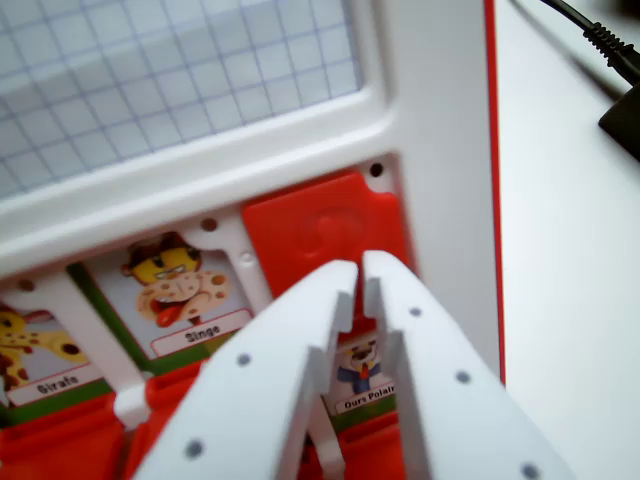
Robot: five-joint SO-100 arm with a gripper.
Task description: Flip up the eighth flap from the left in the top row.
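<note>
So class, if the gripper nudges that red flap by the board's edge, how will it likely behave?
The red flap looks like rigid plastic, so it probably won't bend. It seems thin, likely light. Its glossy face may slip against the nearly closed gripper.

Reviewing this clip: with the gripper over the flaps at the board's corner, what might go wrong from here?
The gripper looks nearly closed, tips over the red flap lying flat; they may slide across it without lifting it. The Ours Polaire card sits beneath the fingers and might get knocked. The white frame edge is close, so contact there seems possible.
</note>
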